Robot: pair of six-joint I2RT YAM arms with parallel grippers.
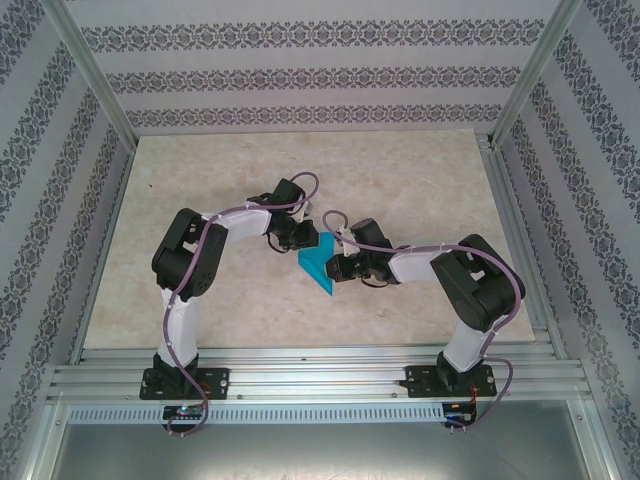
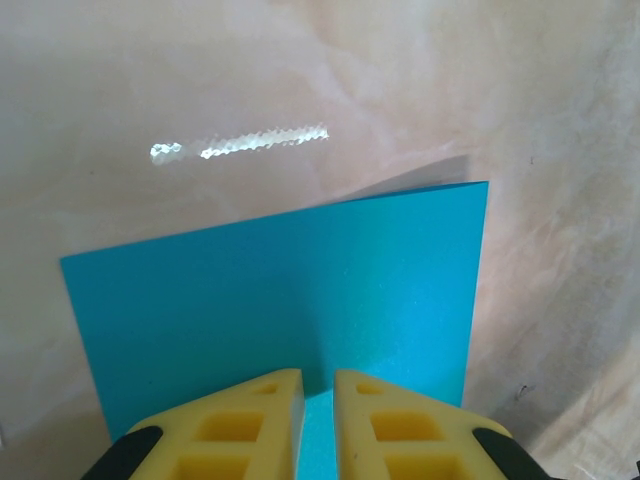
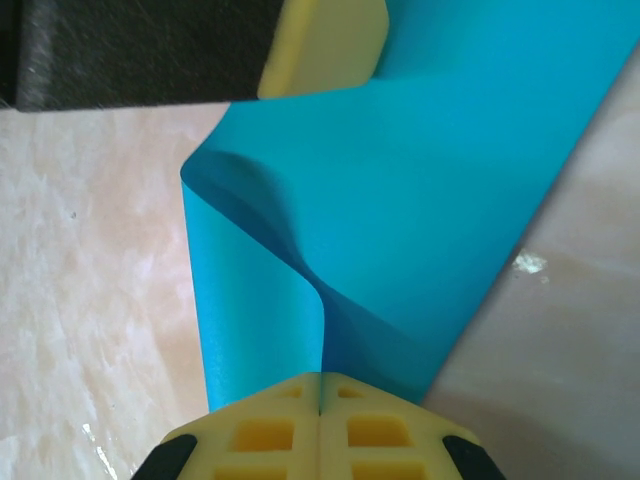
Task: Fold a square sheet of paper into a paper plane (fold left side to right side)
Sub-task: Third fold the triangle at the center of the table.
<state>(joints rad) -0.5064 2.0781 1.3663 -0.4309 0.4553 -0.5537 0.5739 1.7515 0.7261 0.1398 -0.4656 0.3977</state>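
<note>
Jaws on right gripper [image 3: 320, 385]: pressed flush together, clamped on the near edge of the paper [image 3: 420, 190]. Jaws on left gripper [image 2: 318, 380]: a narrow slit apart, cyan showing in the slit. Pinching or only resting there, cannot tell.

From above, sits mid-table [image 1: 420, 180], between the two grippers. Left gripper [image 1: 298, 238] at the paper's [image 1: 320, 262] far-left side, right gripper [image 1: 342, 268] at its right side, both touching it. Tapers to a point toward the table's near edge.

Through the left wrist camera, spreads away from the yellow fingers [image 2: 250, 420] as one broad flat cyan face. Far right corner raised, with a grey shadow [image 2: 420, 178] behind it on the table.

Through the right wrist camera, bends rather than lies flat. Left strip rises from the fingertips, rolls over in a soft rounded loop and meets the wider face. Runs up to a yellow finger [image 3: 325, 45] of the left gripper at the top edge, touching it. Pale marbled table on both sides of the sheet.
</note>
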